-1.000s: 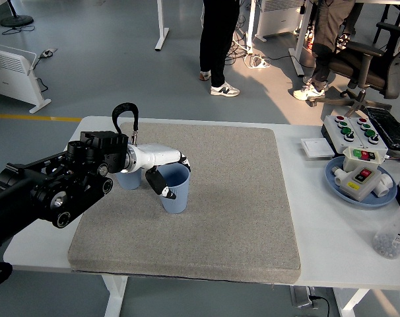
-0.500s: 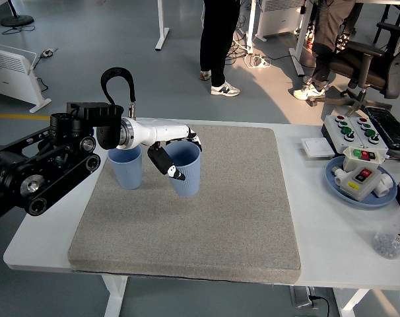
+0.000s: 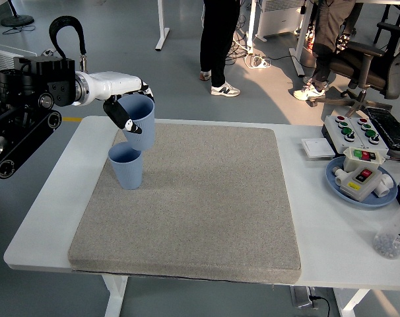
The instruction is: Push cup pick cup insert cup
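Two light blue cups show in the head view. One cup (image 3: 127,166) stands upright on the grey mat (image 3: 200,198) near its far left corner. My left hand (image 3: 127,112) is shut on the second blue cup (image 3: 140,123) and holds it in the air, just above and slightly right of the standing cup, its base close to that cup's rim. The thumb (image 3: 119,115) lies across the held cup's front. My right arm is out of view.
A blue plate (image 3: 360,192) with a button box stands at the right of the white table (image 3: 41,218). A control panel (image 3: 355,132) and a clear bottle (image 3: 391,239) are at the far right. A person's legs (image 3: 218,46) stand behind the table.
My left hand has lifted the held cup up and to the left, from over the mat's middle-left to above the standing cup. The standing cup has not moved.
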